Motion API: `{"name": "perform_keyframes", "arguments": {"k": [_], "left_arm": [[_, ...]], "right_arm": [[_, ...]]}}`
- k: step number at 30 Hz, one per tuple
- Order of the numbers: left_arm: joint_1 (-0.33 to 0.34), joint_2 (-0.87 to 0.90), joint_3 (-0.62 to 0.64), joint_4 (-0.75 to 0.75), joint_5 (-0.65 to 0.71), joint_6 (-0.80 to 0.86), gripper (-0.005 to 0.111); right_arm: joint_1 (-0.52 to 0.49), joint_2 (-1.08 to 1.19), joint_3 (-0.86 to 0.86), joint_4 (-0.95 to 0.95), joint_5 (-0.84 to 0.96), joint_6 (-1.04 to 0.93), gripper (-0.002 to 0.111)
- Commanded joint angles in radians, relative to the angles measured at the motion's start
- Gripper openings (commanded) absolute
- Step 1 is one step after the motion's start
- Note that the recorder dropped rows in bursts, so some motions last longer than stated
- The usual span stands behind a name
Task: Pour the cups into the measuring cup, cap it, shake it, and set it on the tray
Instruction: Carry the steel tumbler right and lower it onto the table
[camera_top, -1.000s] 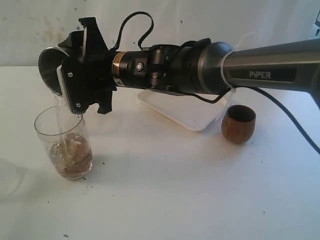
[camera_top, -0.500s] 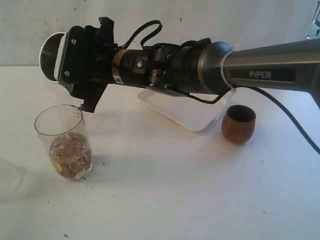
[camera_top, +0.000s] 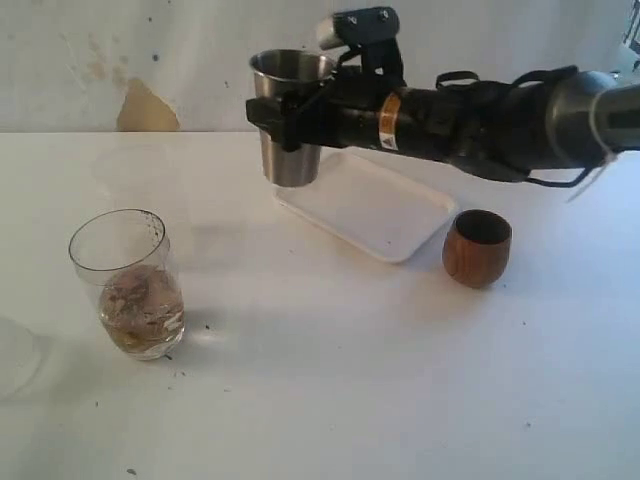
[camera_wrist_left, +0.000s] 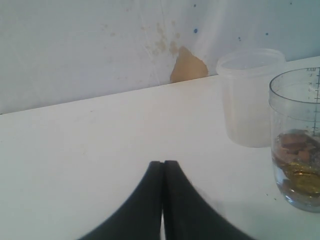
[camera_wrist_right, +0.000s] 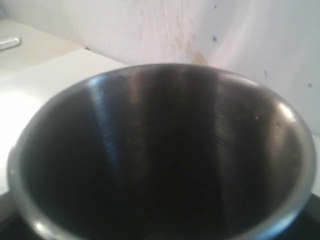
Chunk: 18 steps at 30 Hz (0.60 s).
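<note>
Table (camera_top: 350, 400): white, carrying everything listed here from its left edge across.
Frosted cup (camera_wrist_left: 250, 95): close behind the measuring cup but apart from it; looks empty.
Measuring cup (camera_top: 128, 285): upright near the front-left corner, uncapped, with brownish liquid and bits low in it.
Left gripper (camera_wrist_left: 163, 167): pressed closed on nothing, low over the table beside the measuring cup.
Steel tumbler (camera_top: 290, 165): upright at the tray's left corner, toward the table's back edge. Its base touches nothing. The right wrist view shows a bare inside.
Right gripper (camera_top: 292, 118): jaws wide, clamped round the tumbler's upper body.
Tray (camera_top: 400, 215): toward the back middle of the table, nothing on it.
Wooden cup (camera_top: 477, 248): upright just beside the tray's right corner, untouched, contents hidden.
Step in hand: probably parking the tumbler, since the first pour looks done.
Next move: set the tumbler down clear of the tray and release it. Then take the wooden cup by its rounded side and tip it squarely over the measuring cup's mouth.
</note>
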<state>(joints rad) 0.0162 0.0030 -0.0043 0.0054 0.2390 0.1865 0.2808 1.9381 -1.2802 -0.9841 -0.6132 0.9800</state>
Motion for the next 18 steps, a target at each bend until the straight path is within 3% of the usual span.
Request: {"name": "perform_keyframes", "arguments": {"k": [1,6,14,18], "left_arm": [[-0.006,-0.003,0.004,0.0,-0.006,-0.002,0.001],[-0.006,-0.003,0.004,0.0,-0.006,-0.002,0.001],[-0.006,-0.003,0.004,0.0,-0.006,-0.002,0.001],[-0.006,-0.003,0.004,0.0,-0.006,-0.002,0.001]], "right_arm": [[-0.083,-0.079,0.132,-0.126,-0.088,0.044,0.0],[-0.146,-0.145,0.306,-0.145,-0.163,-0.02,0.0],[-0.245,-0.18,0.619,0.005,-0.484,-0.415,0.0],[-0.245,-0.18,0.731,0.115,-0.494,-0.598,0.0]]}}
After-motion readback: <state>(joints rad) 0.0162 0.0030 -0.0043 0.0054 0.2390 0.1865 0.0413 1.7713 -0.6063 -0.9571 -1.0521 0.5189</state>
